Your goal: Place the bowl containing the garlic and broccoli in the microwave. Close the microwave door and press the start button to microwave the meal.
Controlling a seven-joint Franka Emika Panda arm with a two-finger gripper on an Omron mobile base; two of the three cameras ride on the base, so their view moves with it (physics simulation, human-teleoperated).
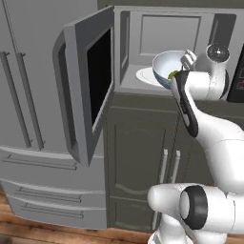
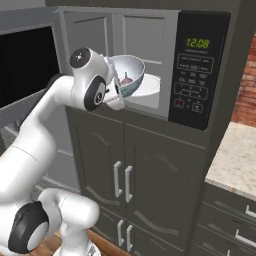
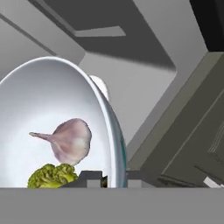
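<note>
The microwave [image 1: 162, 47] stands with its microwave door [image 1: 90, 81] swung wide to the left, leaving the cavity free for loading. At the cavity mouth the bowl [image 2: 127, 74] is carried tilted — garlic [image 3: 70, 140] and broccoli [image 3: 52, 176] settled low against its wall. The arm reaches up and forward; the gripper [image 3: 114, 177] apparently pinches the rim, one finger each side.
</note>
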